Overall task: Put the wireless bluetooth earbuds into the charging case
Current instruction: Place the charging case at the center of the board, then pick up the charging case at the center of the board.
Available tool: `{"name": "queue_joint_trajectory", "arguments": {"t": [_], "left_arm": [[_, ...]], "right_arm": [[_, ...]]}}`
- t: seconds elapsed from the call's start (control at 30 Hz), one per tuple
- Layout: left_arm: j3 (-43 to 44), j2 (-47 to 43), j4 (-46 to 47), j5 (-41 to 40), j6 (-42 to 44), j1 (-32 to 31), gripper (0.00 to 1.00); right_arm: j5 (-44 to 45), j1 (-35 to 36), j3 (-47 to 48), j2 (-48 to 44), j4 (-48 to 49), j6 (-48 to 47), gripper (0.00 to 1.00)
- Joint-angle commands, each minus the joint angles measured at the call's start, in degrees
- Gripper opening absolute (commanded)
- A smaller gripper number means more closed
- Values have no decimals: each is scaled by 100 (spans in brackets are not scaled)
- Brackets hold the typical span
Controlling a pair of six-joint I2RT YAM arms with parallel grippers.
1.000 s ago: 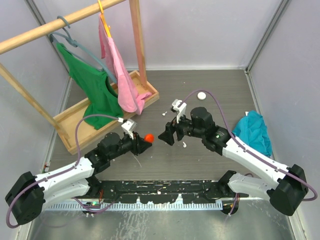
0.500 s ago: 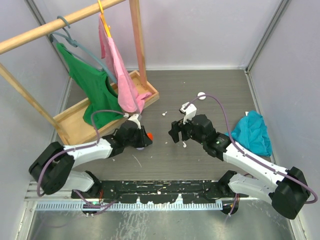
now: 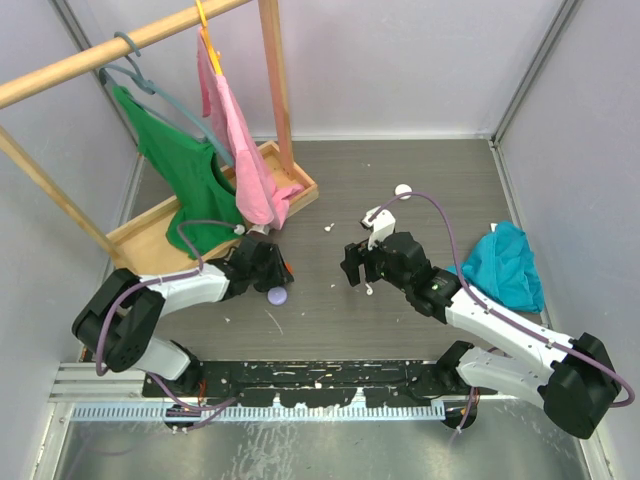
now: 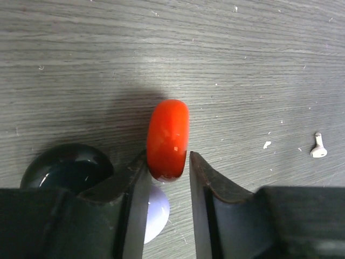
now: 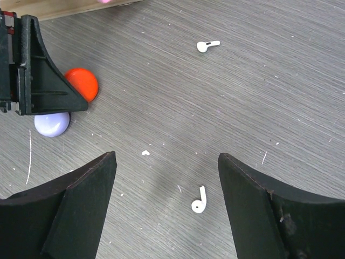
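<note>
Presently the left gripper [image 4: 168, 157] is pinching a red round case [image 4: 168, 132]; the right gripper [image 5: 167, 157] is hanging wide open.
That case is standing on edge on the grey table [image 5: 259, 97], its flat faces against the two fingers, with a lilac case [image 5: 52, 124] and a black case [image 4: 67, 167] lying just beside it. One white earbud [image 5: 199, 200] is lying flat between the right gripper's spread fingers in the wrist view, stem pointing up the view. A second white earbud [image 5: 207, 46] is lying farther off, stem pointing to the view's right. Both are lying loose, well apart from the cases.
</note>
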Motion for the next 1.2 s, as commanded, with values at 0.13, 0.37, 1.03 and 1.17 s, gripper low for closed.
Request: {"name": "queue_joint_trajectory", "arguments": {"t": [0.13,0.37,1.03,1.17], "left_arm": [[153,-536,-615,-258,-176,54,51],[147,-1049,-1173,-235,-153,50,60],[584,-3670,-3316,120,1935,722,87],[754,-4059,-3589,-35,2332,734,95]], "right_arm": [[348,7,192,-33,235,-32,82],[630,9,378,171,103,-36,83],[1816,-1617,2098,3090,406,-9,91],[1608,-2118,2629,3782,557,-14,91]]}}
